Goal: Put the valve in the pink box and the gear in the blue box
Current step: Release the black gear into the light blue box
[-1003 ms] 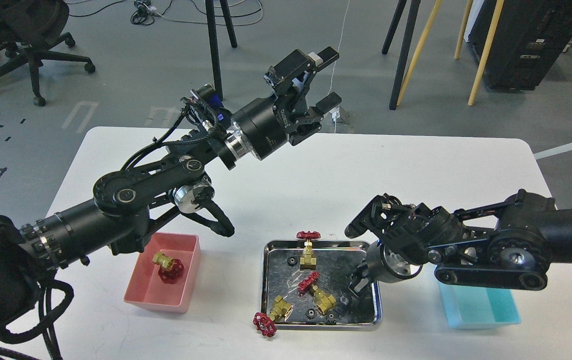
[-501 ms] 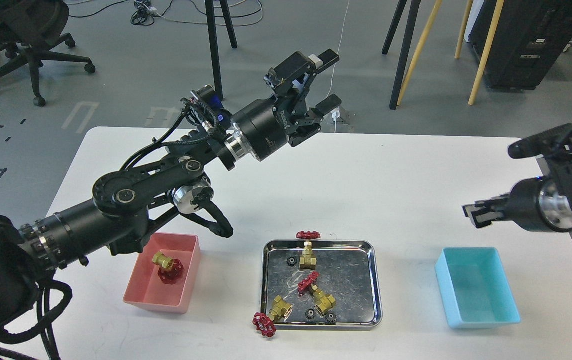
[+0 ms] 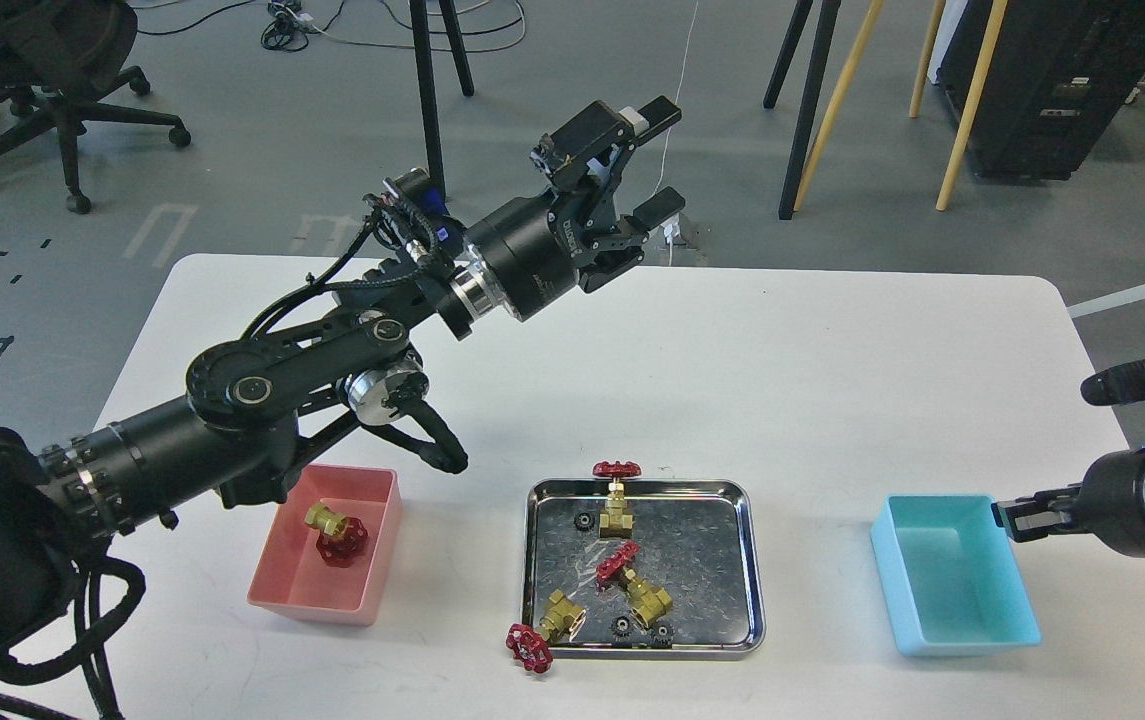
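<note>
Right jaws (image 3: 1010, 520) (grip state unclear) at the blue box (image 3: 956, 575) rim; left jaws (image 3: 660, 158) released.

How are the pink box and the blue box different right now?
The pink box sits at the left of the table, while the blue box sits at the right. The pink box holds one valve; the blue box looks empty, with no gear visible inside. The right gripper is at the blue box's far right corner; nothing reaches into the pink box. Both are rectangular plastic bins of the same size and shape.
</note>
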You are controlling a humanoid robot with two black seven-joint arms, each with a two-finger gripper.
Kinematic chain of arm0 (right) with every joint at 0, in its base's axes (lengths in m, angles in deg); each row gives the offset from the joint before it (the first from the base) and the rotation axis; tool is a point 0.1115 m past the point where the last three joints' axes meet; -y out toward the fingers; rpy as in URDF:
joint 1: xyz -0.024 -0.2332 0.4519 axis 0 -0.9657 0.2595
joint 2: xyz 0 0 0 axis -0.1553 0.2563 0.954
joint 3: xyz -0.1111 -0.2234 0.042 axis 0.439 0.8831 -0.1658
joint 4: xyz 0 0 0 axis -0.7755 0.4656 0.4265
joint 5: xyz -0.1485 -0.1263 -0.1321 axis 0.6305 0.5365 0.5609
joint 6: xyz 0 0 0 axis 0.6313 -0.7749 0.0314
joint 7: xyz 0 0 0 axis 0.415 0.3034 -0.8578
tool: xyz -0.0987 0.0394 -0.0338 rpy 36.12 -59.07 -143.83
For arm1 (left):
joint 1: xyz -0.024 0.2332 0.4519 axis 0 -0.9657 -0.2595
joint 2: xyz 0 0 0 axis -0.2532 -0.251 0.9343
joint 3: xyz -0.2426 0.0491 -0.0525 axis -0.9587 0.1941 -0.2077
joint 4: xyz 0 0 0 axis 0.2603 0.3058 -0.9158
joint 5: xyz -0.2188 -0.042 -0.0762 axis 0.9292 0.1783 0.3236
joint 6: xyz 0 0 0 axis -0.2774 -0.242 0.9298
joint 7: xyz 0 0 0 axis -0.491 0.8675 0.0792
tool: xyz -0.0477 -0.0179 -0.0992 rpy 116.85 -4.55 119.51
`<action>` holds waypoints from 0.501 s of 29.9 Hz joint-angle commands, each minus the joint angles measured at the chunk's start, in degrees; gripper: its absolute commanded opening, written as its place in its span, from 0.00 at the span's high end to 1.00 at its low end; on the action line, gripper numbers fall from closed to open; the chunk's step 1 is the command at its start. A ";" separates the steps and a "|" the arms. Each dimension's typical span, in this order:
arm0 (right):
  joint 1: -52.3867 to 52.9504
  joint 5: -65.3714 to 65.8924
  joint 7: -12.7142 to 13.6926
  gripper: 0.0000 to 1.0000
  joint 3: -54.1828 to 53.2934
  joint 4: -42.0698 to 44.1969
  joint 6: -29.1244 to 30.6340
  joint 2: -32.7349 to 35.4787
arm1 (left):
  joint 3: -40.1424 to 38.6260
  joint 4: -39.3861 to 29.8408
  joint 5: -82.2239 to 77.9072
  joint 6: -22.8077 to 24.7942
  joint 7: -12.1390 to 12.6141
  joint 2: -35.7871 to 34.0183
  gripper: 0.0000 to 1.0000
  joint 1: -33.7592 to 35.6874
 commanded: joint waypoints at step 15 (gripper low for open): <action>-2.01 -13.55 -2.52 0.00 -13.28 0.25 0.00 -0.67 | -0.44 0.26 0.00 0.32 0.00 0.00 0.01 -0.17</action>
